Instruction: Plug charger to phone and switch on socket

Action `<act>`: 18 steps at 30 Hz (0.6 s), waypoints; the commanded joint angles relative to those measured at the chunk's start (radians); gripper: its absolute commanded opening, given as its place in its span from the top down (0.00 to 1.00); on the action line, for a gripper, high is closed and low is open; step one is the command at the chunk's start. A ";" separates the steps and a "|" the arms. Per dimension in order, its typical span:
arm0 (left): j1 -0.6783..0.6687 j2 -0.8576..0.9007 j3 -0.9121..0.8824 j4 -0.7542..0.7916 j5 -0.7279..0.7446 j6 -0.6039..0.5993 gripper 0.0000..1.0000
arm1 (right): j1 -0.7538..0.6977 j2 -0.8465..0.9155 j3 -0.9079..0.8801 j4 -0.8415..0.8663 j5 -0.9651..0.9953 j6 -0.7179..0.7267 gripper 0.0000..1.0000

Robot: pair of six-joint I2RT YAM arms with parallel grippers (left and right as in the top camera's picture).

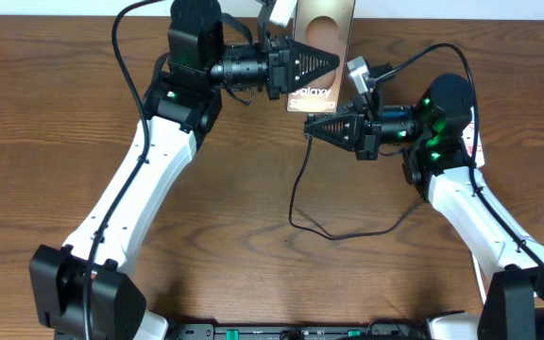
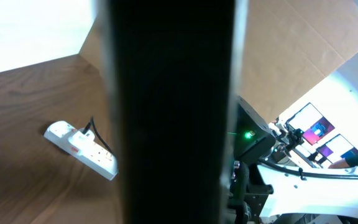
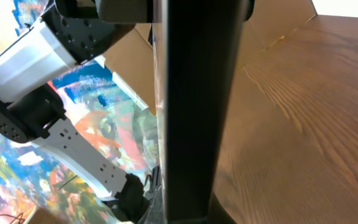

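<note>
Left pincer (image 1: 329, 62) is clamped across the phone (image 1: 343, 19) at the far middle of the bench (image 1: 45, 113). The phone's lettered back faces up and its long axis runs far to near. Its near short end sits just beside the tip of the right pincer (image 1: 312, 126), which points leftward with fingers pressed together, apparently on the charger (image 1: 294, 203). The connector itself is hidden, but the cable trails from that tip onto the bench. The socket (image 2: 79, 148) lies far right, well apart.
</note>
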 commanded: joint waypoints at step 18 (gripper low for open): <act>-0.114 -0.005 -0.006 -0.294 -0.355 0.232 0.93 | -0.005 -0.013 0.029 0.056 0.077 -0.001 0.99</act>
